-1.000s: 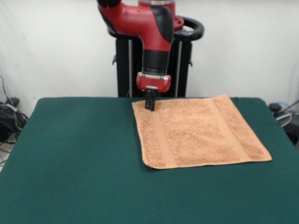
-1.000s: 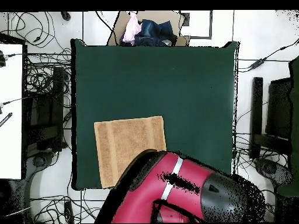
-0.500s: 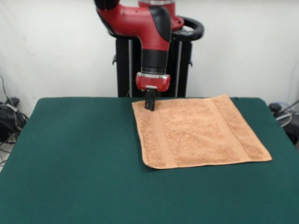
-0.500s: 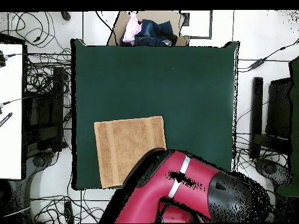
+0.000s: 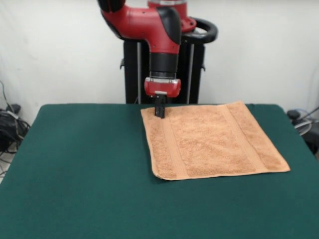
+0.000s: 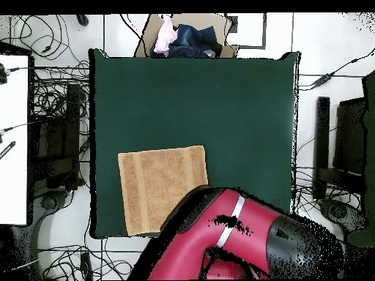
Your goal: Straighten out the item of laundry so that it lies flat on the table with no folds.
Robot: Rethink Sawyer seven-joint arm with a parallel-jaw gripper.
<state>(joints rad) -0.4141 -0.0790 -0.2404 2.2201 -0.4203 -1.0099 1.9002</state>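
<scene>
We see the green table [image 5: 79, 164] bare on the left. Our gripper [image 5: 159, 110] stands at the towel's [image 5: 214, 142] far left corner; whether its jaws are apart or together we cannot tell. The towel lies flat, right of centre.

Soft, even room light fills both views, with no glare. The towel [image 5: 212, 141] casts only a thin shadow along its near edge on the green surface [image 5: 84, 174]. The front view looks slightly soft throughout.
</scene>
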